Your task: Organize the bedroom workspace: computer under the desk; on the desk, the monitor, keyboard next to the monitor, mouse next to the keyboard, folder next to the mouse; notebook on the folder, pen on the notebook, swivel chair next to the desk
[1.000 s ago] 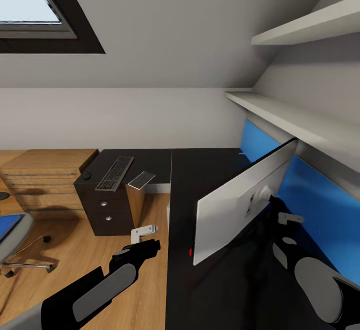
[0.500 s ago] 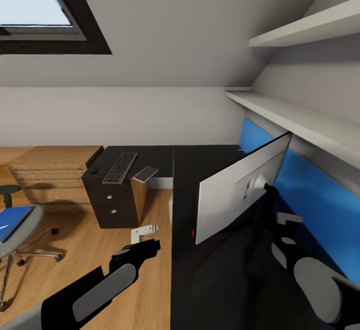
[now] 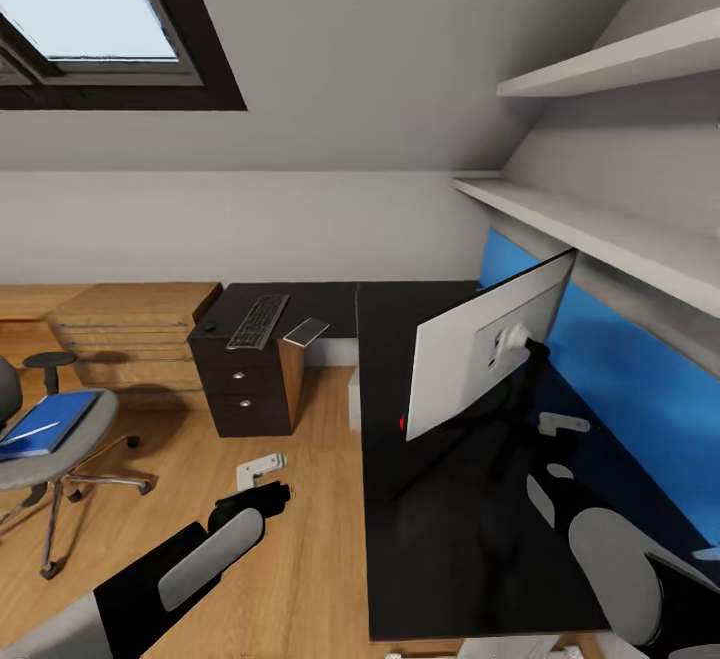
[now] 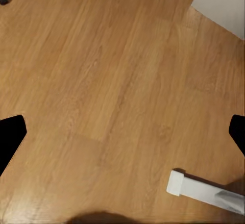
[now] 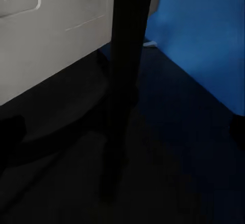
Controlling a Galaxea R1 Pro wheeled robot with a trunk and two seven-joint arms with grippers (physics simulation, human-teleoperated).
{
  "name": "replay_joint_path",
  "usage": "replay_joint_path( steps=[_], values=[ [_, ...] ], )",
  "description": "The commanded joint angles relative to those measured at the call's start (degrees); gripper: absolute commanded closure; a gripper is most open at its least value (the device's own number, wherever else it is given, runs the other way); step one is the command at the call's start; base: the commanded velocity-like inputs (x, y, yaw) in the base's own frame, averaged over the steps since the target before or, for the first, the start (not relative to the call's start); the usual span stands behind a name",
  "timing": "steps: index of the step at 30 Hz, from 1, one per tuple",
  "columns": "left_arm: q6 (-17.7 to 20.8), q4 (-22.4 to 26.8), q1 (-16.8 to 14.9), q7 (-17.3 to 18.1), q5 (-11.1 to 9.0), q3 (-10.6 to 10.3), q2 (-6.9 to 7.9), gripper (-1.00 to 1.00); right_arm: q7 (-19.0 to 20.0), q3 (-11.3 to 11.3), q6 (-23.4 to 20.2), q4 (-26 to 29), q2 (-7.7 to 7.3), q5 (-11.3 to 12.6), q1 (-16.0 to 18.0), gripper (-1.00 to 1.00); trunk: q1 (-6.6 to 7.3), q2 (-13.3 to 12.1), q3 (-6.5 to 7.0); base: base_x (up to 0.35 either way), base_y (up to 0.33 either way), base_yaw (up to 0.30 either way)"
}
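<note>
Sloped grey walls and a skylight [image 3: 95, 29] close in over this attic room, with light wood floor [image 3: 300, 539] underfoot. Along the right wall runs the black L-shaped bench [image 3: 440, 539], a blue panel [image 3: 640, 389] behind it and two pale shelves [image 3: 600, 229] above.

On the bench stands the monitor [image 3: 490, 344], its pale grey back turned toward the robot, tilted on its black stand [image 5: 125, 81], with a small red light at its lower corner. On the far wing of the bench, above the black drawer unit [image 3: 245, 384], lies the keyboard [image 3: 258, 320]; the mouse [image 3: 209, 326] sits just beside its left edge, and the notebook [image 3: 306, 331] lies close on its right. Wood cabinets [image 3: 130, 339] stand left of the drawers.

Well apart from the bench, at the left edge, is the chair [image 3: 45, 439], with the blue folder [image 3: 45, 421] lying on its seat.

The left end effector [image 3: 258, 467] hangs over bare floor, its dark fingertips [image 4: 10, 137] spread wide and holding nothing. The right end effector [image 3: 560, 426] reaches over the bench behind the monitor, near the stand, also spread wide, nothing between its fingers.
</note>
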State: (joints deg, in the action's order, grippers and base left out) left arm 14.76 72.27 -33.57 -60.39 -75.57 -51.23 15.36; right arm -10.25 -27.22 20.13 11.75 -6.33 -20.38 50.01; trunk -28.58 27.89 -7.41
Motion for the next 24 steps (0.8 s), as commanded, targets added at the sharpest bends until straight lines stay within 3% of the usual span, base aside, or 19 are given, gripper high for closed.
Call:
replay_joint_path(
  steps=[1, 9, 15, 18, 20, 22, 24],
  values=[
    [0.3, -0.2, -0.1, -0.3, -0.1, 0.0, 0.00, -1.00, -0.2, -0.4, 0.2, 0.0, 0.10, -0.6, 0.1, -1.00, 0.01, 0.1, -0.12, -0.325, 0.171, -0.004],
    [0.3, -1.2, -0.1, -0.4, 0.1, 0.5, -0.79, -1.00, -0.3, -0.3, 0.0, 0.6, 1.04, -0.4, 0.1, -1.00, 0.01, 0.1, -0.12, -0.303, 0.191, 0.000],
    [0.2, -1.3, -0.1, -0.6, 0.2, 0.5, -0.93, -1.00, -1.6, -0.4, -1.6, 4.5, 6.19, -0.7, 0.0, -1.00, 0.01, 0.1, -0.12, -0.126, 0.080, 0.000],
    [0.0, -1.3, -0.1, -0.7, 0.3, 0.3, -1.03, -1.00, -3.9, -0.3, -8.9, 9.8, 10.54, -0.7, -0.2, -1.00, 0.01, 0.1, -0.12, -0.022, 0.014, 0.000],
    [0.0, -1.3, -0.1, -0.7, 0.3, 0.3, -1.15, -1.00, -4.4, -0.3, -11.8, 12.2, 11.64, -0.7, -0.4, -1.00, 0.01, 0.1, -0.12, -0.010, 0.006, 0.000],
    [0.0, -1.3, -0.1, -0.7, 0.3, 0.3, -1.28, -1.00, -4.9, -0.3, -18.1, 19.0, 13.25, -0.5, -1.6, -1.00, 0.01, 0.1, -0.12, -0.004, 0.003, 0.000],
    [0.0, -1.3, -0.1, -0.7, 0.4, 0.3, -1.28, -1.00, -5.0, -0.2, -20.2, 21.7, 13.61, -0.5, -2.3, -1.00, 0.01, 0.1, -0.12, -0.002, 0.001, 0.000]
  ],
)
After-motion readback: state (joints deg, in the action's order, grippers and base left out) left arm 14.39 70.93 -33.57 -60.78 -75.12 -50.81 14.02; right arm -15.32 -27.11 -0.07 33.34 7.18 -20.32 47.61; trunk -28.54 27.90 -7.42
